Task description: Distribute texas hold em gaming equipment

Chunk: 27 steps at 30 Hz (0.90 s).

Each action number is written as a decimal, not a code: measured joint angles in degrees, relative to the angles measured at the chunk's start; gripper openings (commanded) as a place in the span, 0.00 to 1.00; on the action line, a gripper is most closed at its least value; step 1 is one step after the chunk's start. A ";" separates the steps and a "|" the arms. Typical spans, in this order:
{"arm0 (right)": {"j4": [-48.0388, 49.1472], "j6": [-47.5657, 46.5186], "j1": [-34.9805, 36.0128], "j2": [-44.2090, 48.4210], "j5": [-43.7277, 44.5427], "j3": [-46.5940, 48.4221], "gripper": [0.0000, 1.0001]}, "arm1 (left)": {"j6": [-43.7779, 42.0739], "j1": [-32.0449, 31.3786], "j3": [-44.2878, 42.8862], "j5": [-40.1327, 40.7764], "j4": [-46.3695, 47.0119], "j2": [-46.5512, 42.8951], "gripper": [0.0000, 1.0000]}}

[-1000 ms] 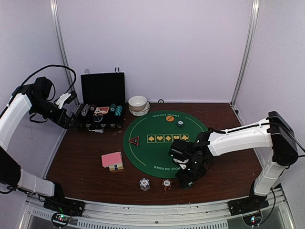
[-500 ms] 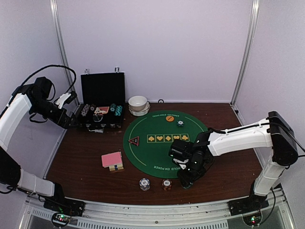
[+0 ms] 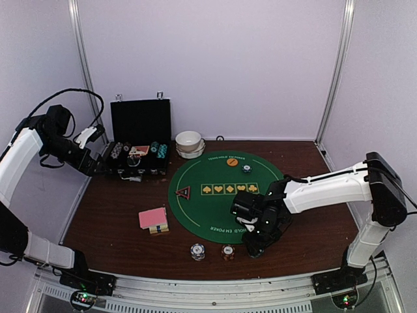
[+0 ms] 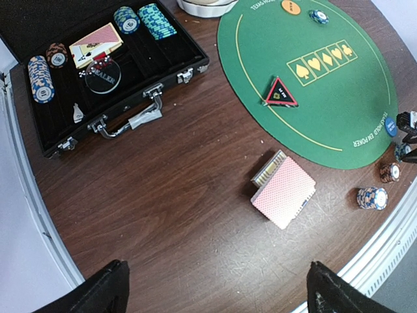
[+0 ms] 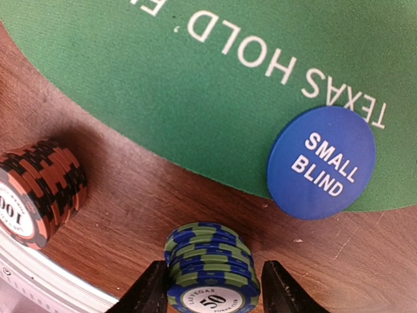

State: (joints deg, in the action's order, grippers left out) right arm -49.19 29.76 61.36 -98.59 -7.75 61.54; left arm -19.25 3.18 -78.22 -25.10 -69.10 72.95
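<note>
My right gripper is low over the table's front edge and closing around a blue-and-green chip stack that stands on the wood. A blue small-blind disc lies on the rim of the green mat. Left of it stand an orange-black stack and a blue-white stack. The pink-backed cards lie on the wood. A red triangle, an orange disc and a chip sit on the mat. My left gripper hangs open and empty.
An open black case at the back left holds more chips, cards and a dealer button. Stacked white bowls stand behind the mat. The metal table rail runs just in front of the chip stacks.
The right gripper has barely shifted at the mat's near edge. The left arm and everything on the table stay where they were.
</note>
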 measured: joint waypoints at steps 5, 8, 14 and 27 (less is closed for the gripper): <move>0.02 0.00 0.00 -0.26 -0.02 0.00 0.48 | -0.04 0.00 0.00 0.00 0.00 -0.02 0.98; 0.07 -0.02 0.00 -0.44 -0.07 0.00 0.43 | -0.07 0.00 0.00 0.00 0.00 -0.02 0.98; 0.09 -0.33 0.00 -0.46 -0.17 0.00 0.29 | -0.15 0.00 0.00 0.00 0.00 -0.02 0.98; -6.43 -1.49 0.00 -0.37 0.09 7.65 0.21 | -0.24 0.00 0.00 -0.02 0.00 -0.02 0.98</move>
State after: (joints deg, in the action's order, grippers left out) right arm -55.61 28.27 61.36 -98.96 -7.66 69.19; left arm -19.49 3.18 -78.22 -25.12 -69.10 72.93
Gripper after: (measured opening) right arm 0.400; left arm 0.976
